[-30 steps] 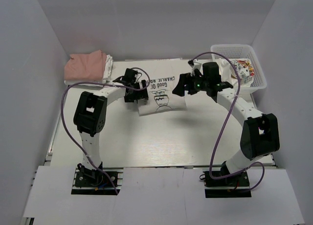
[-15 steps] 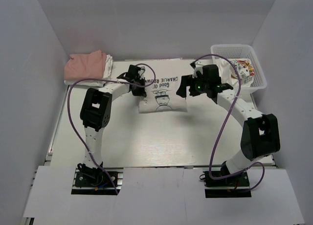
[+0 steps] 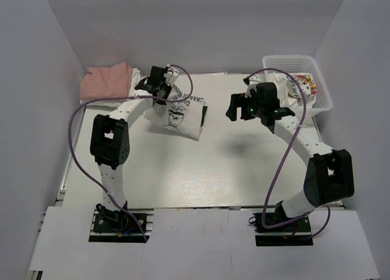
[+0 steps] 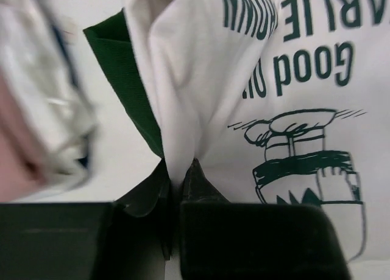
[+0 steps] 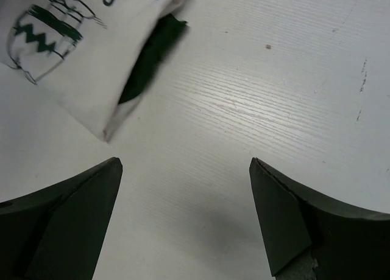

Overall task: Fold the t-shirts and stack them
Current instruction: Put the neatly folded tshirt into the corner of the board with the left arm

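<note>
The white t-shirt with dark green sleeves and printed lettering (image 3: pixel 178 117) lies folded and bunched at the back left of the table. My left gripper (image 3: pixel 159 92) is shut on a pinched fold of that shirt's edge (image 4: pixel 183 140); in the left wrist view the fingertips (image 4: pixel 196 173) clamp white cloth beside a green sleeve (image 4: pixel 125 79). A salmon-pink t-shirt (image 3: pixel 108 82) rests folded on a white one (image 3: pixel 136 79) at the far left. Over bare table to the right hangs my right gripper (image 3: pixel 244 106), open and empty (image 5: pixel 186 164), with the printed shirt's corner (image 5: pixel 79 67) at its upper left.
A white plastic basket (image 3: pixel 322 88) with crumpled cloth inside stands at the back right corner. White walls close in the table on the left, back and right. Purple cables loop over both arms.
My left gripper closed on the printed shirt's edge and pulled it left toward the pink stack, bunching it. The right gripper stayed open and drew back slightly to the right.
</note>
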`<move>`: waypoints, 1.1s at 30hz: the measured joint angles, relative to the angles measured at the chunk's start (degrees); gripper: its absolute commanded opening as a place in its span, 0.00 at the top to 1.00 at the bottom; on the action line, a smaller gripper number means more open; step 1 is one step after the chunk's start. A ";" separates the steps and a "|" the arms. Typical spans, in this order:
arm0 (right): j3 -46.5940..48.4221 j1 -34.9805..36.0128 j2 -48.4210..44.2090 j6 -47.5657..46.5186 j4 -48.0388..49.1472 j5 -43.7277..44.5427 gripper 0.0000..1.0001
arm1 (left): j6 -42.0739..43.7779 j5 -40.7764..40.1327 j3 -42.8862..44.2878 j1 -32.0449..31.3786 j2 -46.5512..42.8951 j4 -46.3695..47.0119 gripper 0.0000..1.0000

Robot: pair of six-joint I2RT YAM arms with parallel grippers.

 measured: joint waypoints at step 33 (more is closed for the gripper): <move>2.69 -0.02 7.08 0.00 -1.75 -0.42 0.09 | 20.28 -6.27 27.19 18.18 0.59 0.83 1.00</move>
